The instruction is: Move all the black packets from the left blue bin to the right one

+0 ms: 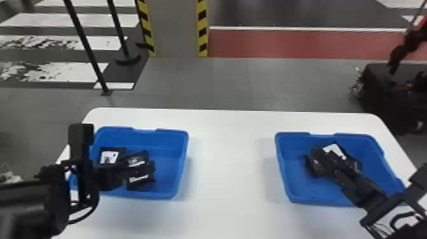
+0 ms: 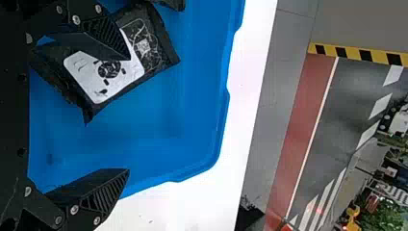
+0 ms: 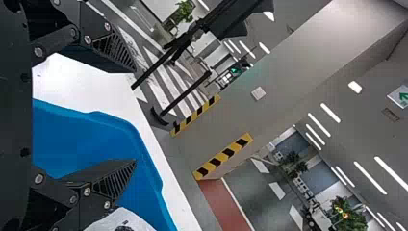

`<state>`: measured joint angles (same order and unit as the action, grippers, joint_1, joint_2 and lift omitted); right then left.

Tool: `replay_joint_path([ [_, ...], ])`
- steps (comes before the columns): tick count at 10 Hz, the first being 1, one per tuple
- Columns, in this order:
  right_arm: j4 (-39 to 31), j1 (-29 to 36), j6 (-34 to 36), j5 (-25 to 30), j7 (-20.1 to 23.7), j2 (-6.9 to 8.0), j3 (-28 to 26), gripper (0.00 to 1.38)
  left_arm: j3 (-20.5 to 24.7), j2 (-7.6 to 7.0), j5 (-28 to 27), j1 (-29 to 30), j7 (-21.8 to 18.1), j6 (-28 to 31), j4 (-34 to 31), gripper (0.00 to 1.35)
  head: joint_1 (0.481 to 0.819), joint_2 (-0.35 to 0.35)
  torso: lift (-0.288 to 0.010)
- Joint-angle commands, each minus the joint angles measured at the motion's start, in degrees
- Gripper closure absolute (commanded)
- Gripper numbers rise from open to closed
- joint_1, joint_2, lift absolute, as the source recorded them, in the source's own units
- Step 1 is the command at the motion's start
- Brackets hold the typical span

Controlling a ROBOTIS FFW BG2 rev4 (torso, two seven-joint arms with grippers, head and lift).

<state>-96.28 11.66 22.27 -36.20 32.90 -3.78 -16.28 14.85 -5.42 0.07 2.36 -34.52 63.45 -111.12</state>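
Note:
My left gripper [image 1: 109, 177] is over the left blue bin [image 1: 171, 162], where several black packets with white labels lie, one black packet [image 1: 109, 156] toward the left wall and another black packet [image 1: 141, 178] nearer the front. In the left wrist view my left gripper [image 2: 127, 115] stands open, with a labelled packet [image 2: 122, 62] beside and partly behind one finger. My right gripper [image 1: 357, 189] is above the right blue bin [image 1: 284, 168], partly covering a pile with a labelled packet [image 1: 336, 151]. In the right wrist view the right gripper [image 3: 134, 117] is open, nothing held.
Both bins stand on a white table [image 1: 230, 165], with a wide gap between them. Beyond its far edge are a grey floor, black poles [image 1: 85, 44] and a pillar [image 1: 174, 28] with yellow-black stripes. A dark object [image 1: 381, 85] stands behind the right corner.

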Motion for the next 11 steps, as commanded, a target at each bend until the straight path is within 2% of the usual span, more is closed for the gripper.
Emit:
replay_joint_path([
  [1, 0.0, 0.2, 0.1, -0.5, 0.1, 0.00, -0.1, 0.39, -0.3, 1.03, -1.7, 0.0, 0.9, 2.1, -2.7, 0.22, 0.695, 0.028, -0.110],
  [4, 0.0, 0.2, 0.7, -0.7, 0.1, -0.09, -0.1, 0.39, -0.2, 1.03, -3.8, -0.1, 2.3, 3.6, -3.3, 0.22, 0.695, 0.029, -0.110],
  [8, 0.2, 0.0, 1.8, -0.7, 0.2, -0.09, -0.1, 0.39, 0.7, 1.03, -7.3, 0.2, 5.3, 7.8, -2.3, 0.22, 0.695, 0.070, -0.110],
  [10, 0.3, 0.0, 1.9, -0.9, 0.3, -0.09, -0.1, 0.39, -0.7, -0.12, -7.5, -2.9, 5.3, 6.2, 3.2, 0.23, 0.695, 0.087, -0.110],
  [11, 0.6, 0.0, 1.9, -1.0, 0.3, -0.09, -0.1, 0.39, -1.4, -0.56, -7.5, -4.9, 5.3, 5.2, 6.9, 0.32, 0.695, 0.087, -0.110],
])
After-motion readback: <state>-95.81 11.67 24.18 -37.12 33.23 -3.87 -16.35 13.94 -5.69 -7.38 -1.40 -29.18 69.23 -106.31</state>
